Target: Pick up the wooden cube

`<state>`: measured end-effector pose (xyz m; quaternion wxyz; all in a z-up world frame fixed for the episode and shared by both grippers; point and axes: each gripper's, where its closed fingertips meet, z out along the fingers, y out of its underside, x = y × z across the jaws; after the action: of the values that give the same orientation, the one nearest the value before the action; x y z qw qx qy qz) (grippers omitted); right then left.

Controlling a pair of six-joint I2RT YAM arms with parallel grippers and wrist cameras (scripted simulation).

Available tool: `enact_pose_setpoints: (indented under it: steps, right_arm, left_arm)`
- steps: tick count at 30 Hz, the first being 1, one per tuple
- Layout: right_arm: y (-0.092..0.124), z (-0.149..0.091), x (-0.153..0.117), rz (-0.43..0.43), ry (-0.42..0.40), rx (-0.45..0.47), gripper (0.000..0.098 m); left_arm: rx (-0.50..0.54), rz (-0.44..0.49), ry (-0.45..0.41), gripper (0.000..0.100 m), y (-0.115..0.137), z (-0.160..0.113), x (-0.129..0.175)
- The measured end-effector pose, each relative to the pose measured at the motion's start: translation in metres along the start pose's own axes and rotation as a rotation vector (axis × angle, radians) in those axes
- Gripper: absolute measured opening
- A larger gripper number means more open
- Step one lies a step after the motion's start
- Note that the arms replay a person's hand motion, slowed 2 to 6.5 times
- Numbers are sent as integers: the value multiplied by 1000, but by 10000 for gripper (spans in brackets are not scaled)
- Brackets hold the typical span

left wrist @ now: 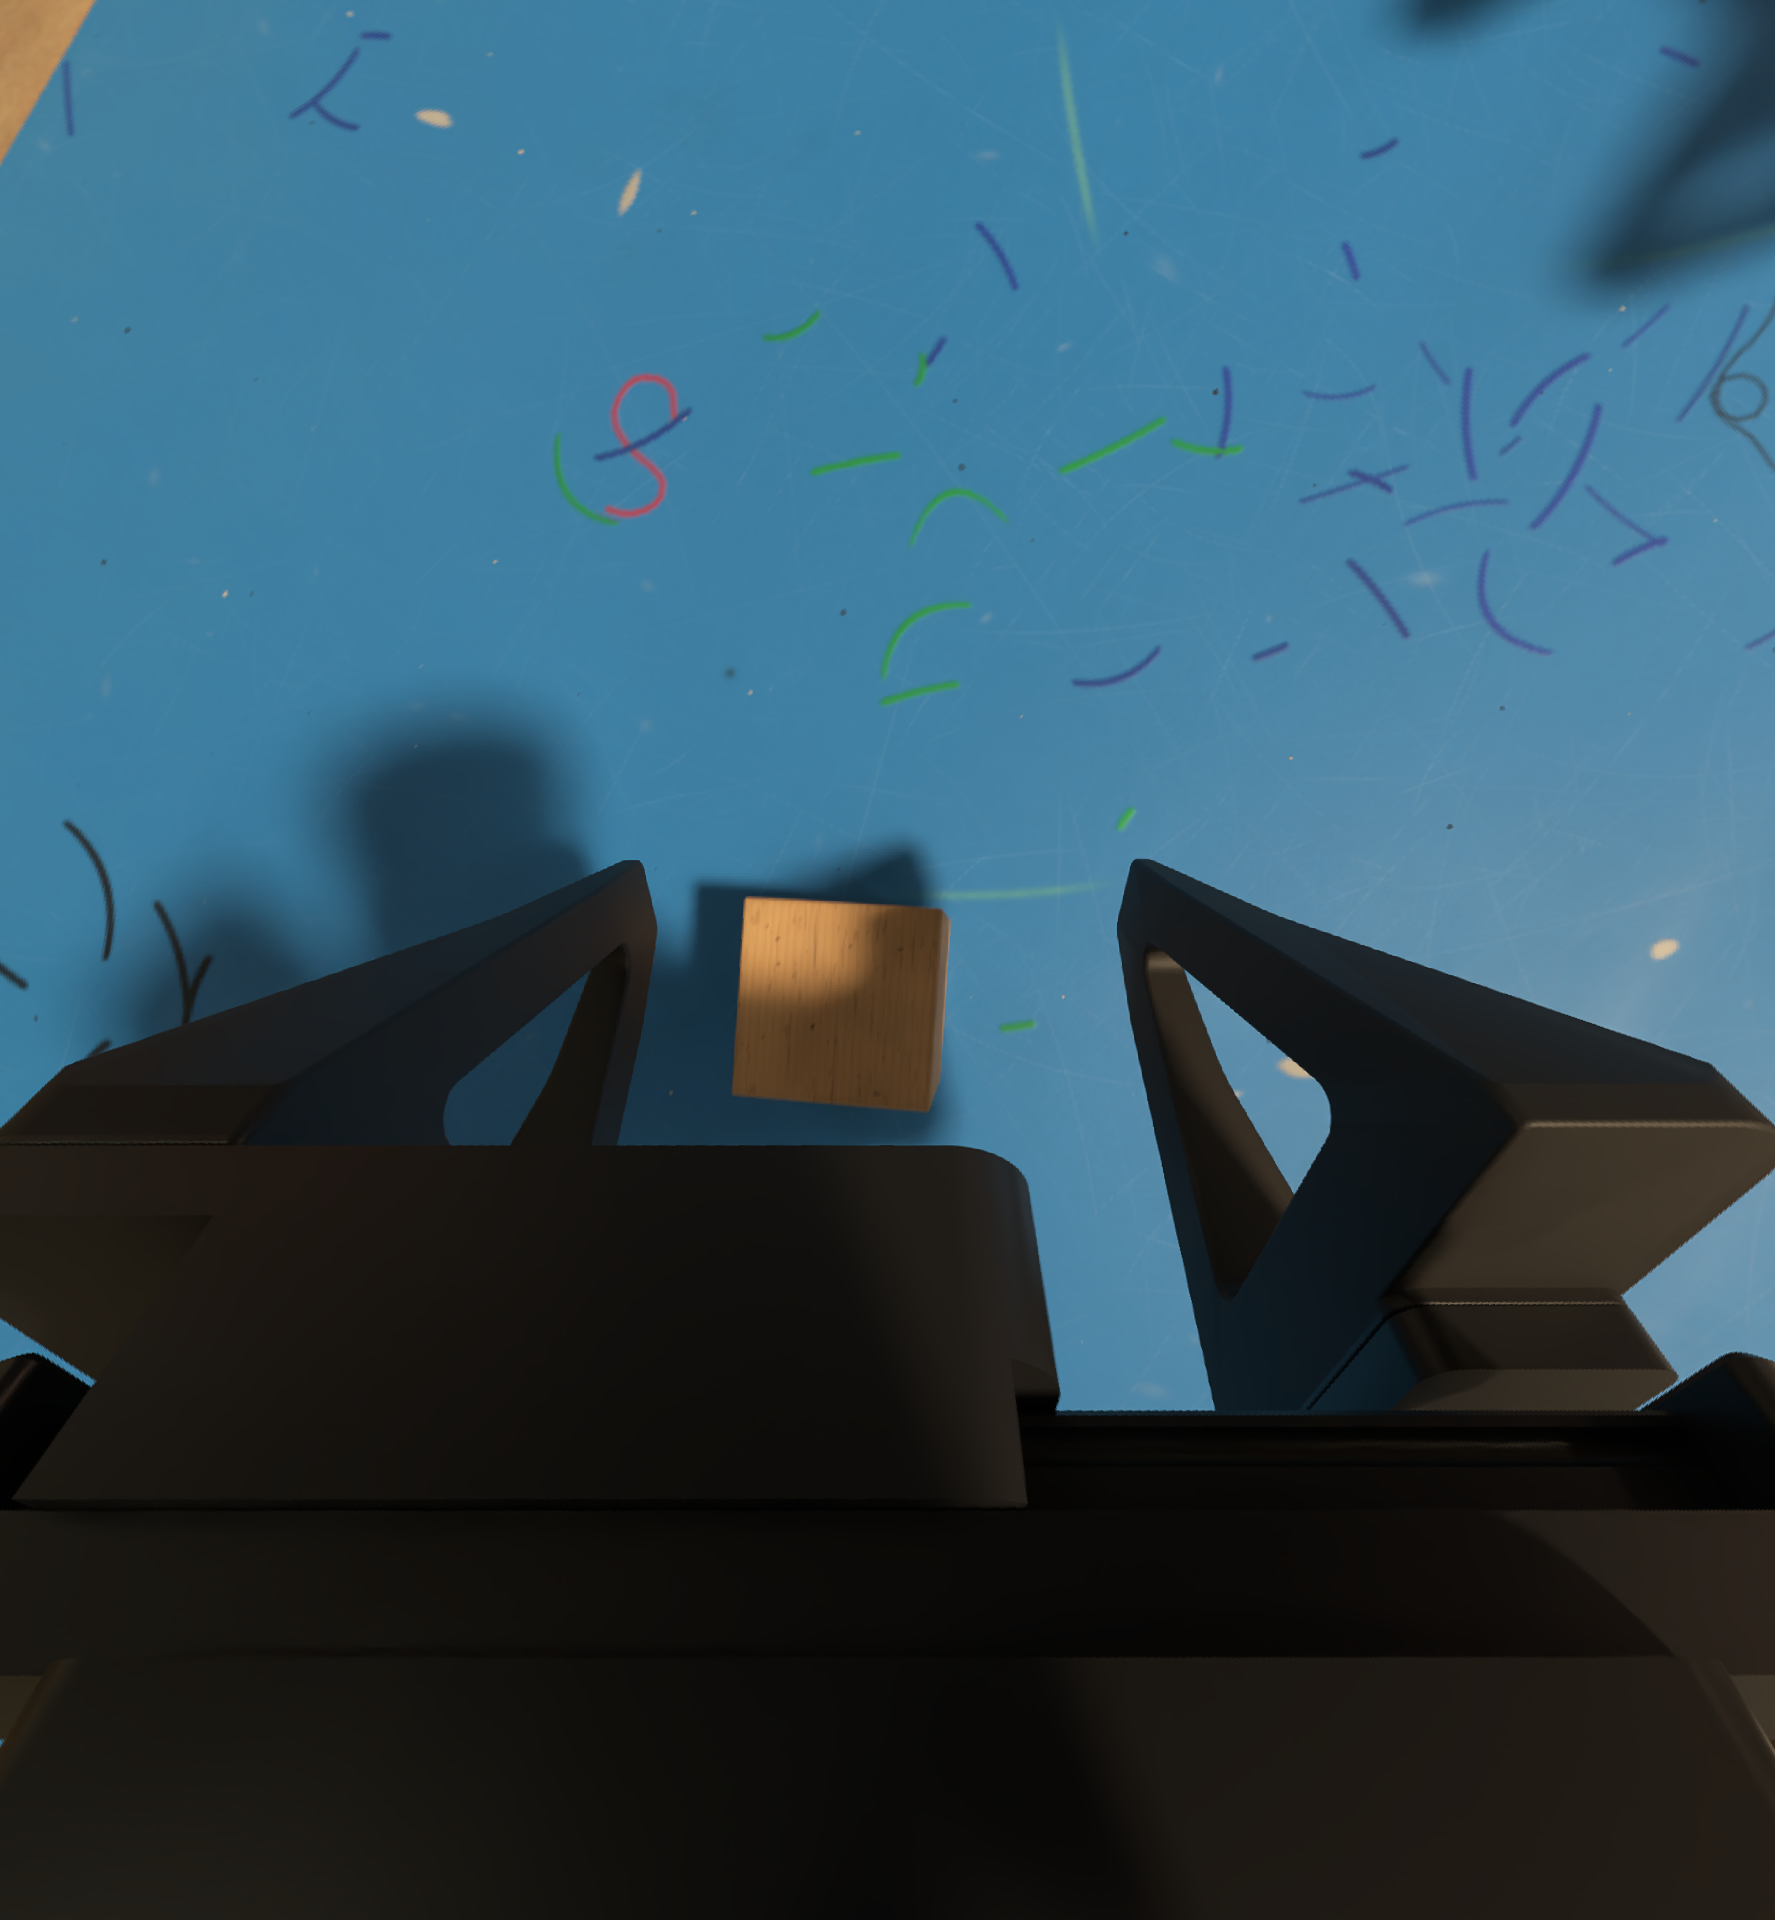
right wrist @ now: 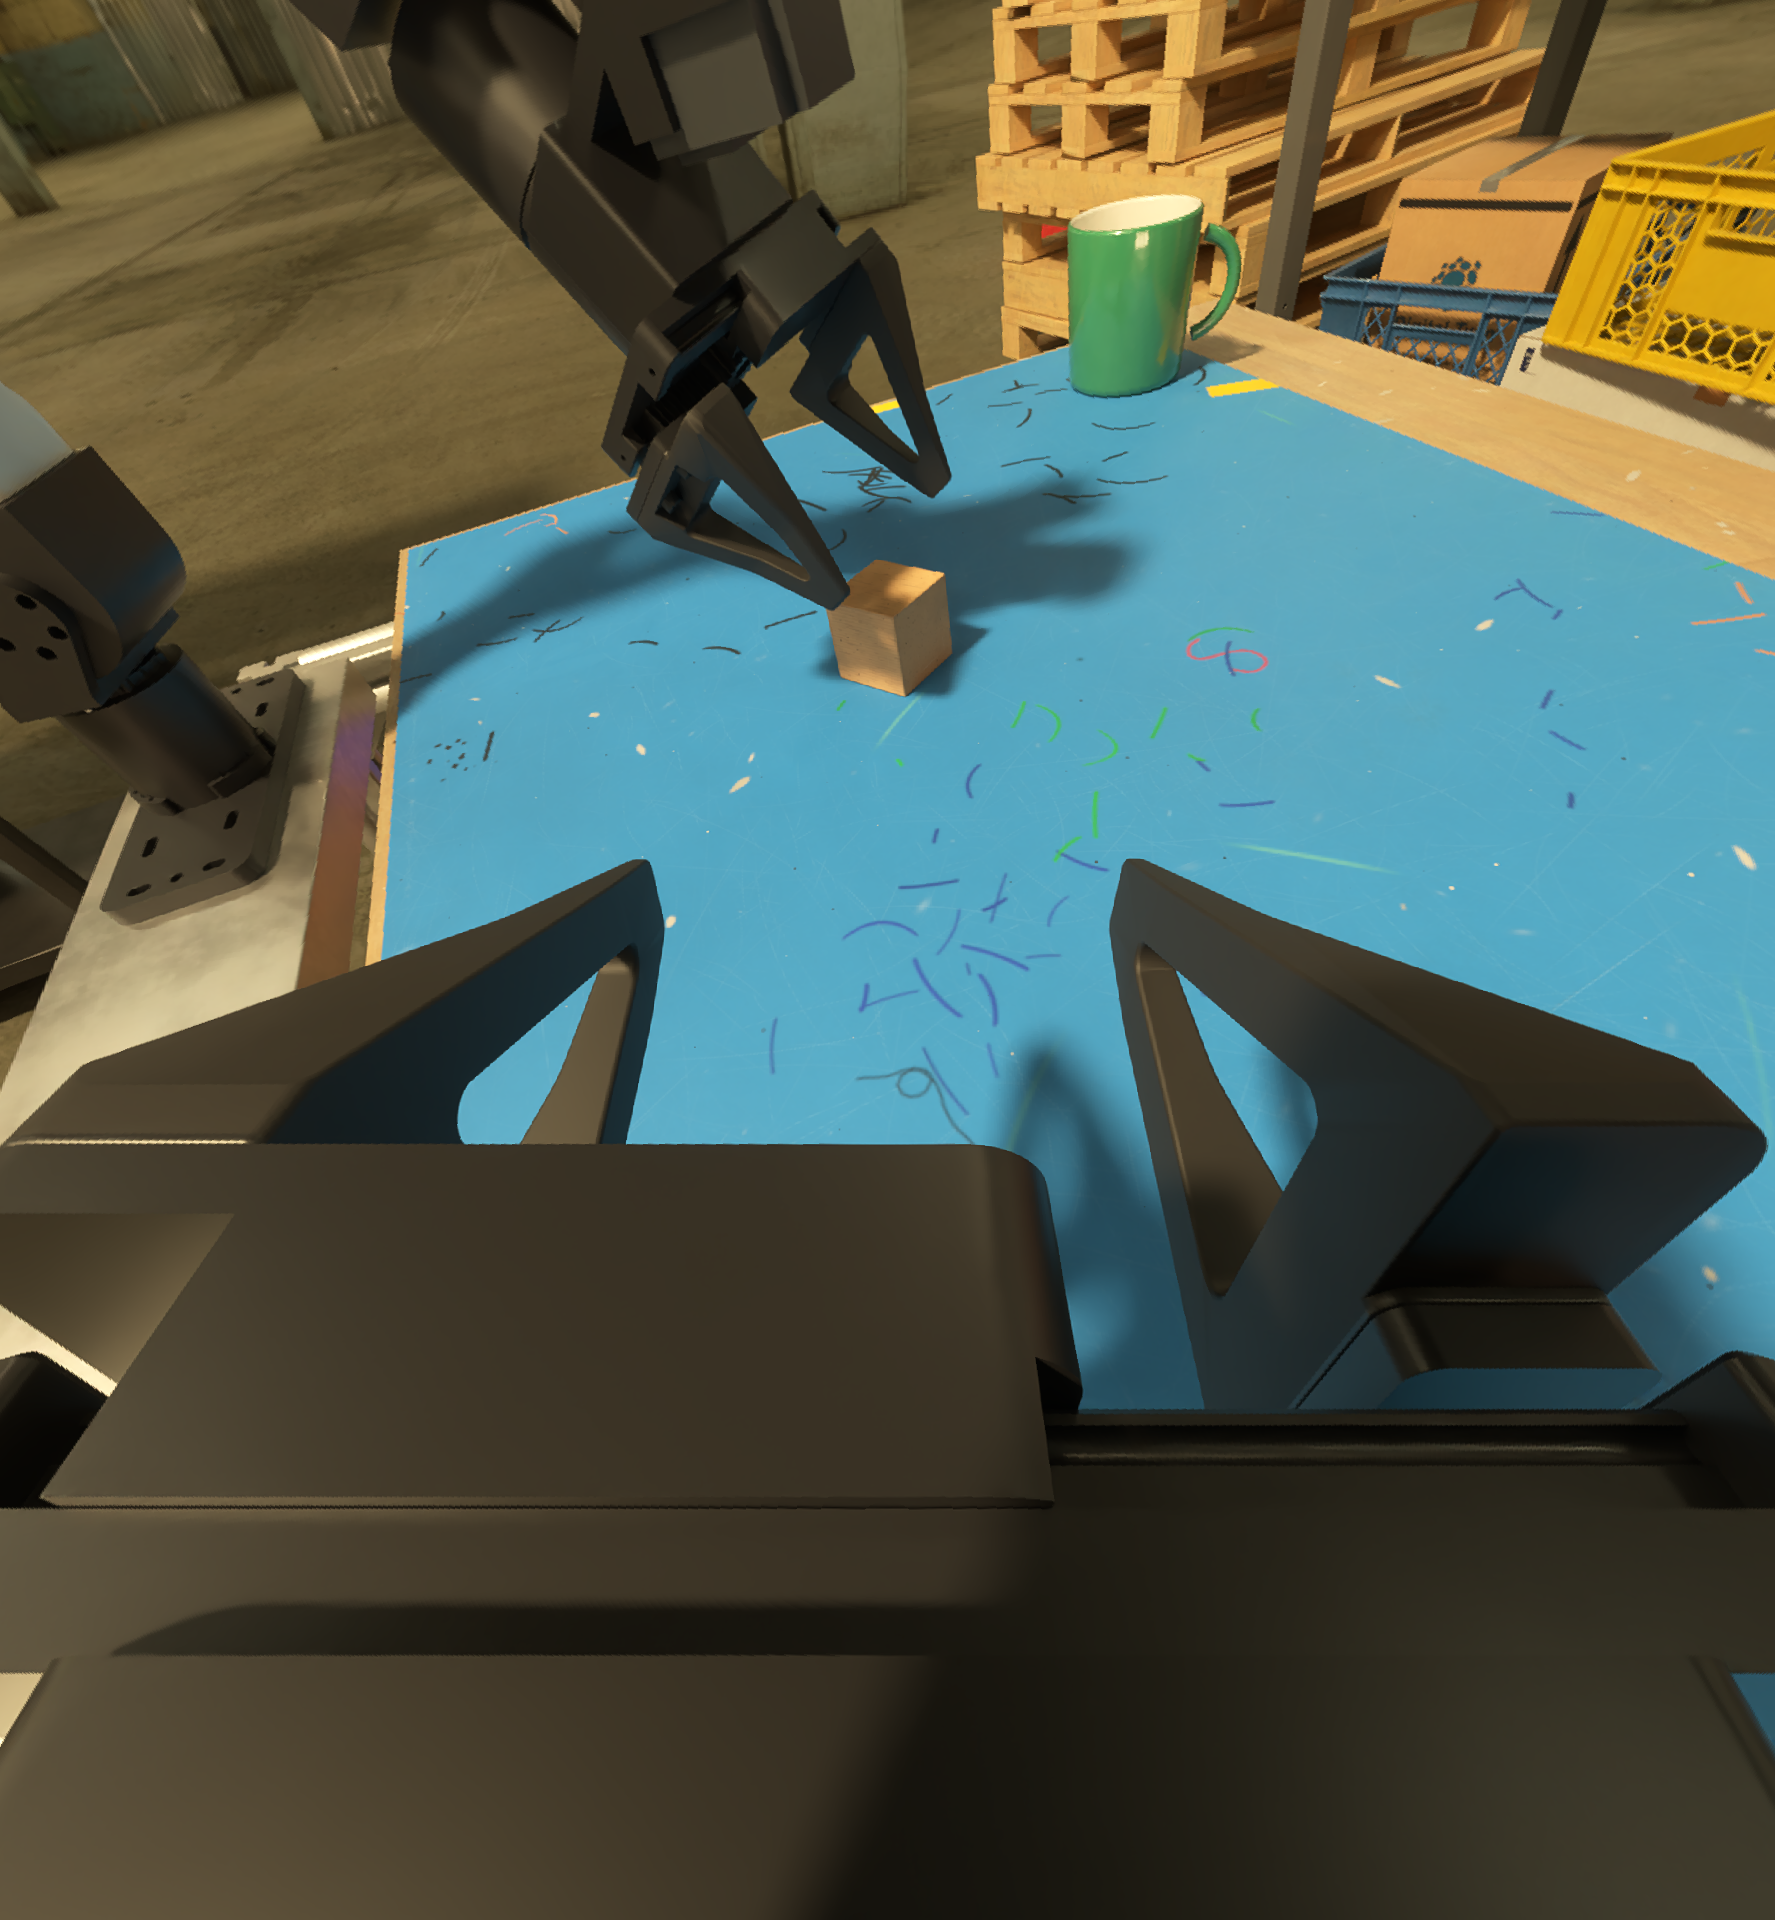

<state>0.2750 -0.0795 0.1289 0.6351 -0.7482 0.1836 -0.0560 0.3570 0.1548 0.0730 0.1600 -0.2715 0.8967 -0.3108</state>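
Note:
The wooden cube (left wrist: pixel 839 1003) sits on the blue mat (left wrist: pixel 862 623), seen from above in the left wrist view. My left gripper (left wrist: pixel 885 883) is open and hangs over it, with the cube between the two fingers and nearer the left one. In the right wrist view the cube (right wrist: pixel 891 625) lies mid-mat, with the left gripper (right wrist: pixel 888 540) straddling it from above, one fingertip (right wrist: pixel 829 594) at its top edge. My right gripper (right wrist: pixel 883 883) is open and empty, low over the near part of the mat, well apart from the cube.
A green mug (right wrist: pixel 1137 296) stands at the far edge of the mat (right wrist: pixel 1382 790). Behind the table are wooden pallets (right wrist: pixel 1174 94), a yellow crate (right wrist: pixel 1714 260), a blue crate (right wrist: pixel 1423 322) and a cardboard box (right wrist: pixel 1496 218). The left arm's base (right wrist: pixel 83 665) stands left of the mat.

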Motion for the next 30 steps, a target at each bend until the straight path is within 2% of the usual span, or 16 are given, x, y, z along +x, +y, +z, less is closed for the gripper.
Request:
enact_pose_setpoints:
  steps: [10, 18, 26, 30]
  right_arm:
    - [0, 1, -1, -1, -4, -1, 735]
    - [0, 6, -7, -6, -25, -9, 736]
    - [-2, 11, -10, -16, -33, -13, 736]
    - [-2, 12, -11, -17, -38, -14, 736]
  left_arm:
    - [82, -108, -61, 761, 25, -25, -13]
    - [61, -130, -76, 779, 36, -18, -13]
    - [67, -163, -101, 770, 32, -8, -10]
    - [38, -155, -110, 762, 33, -1, -7]
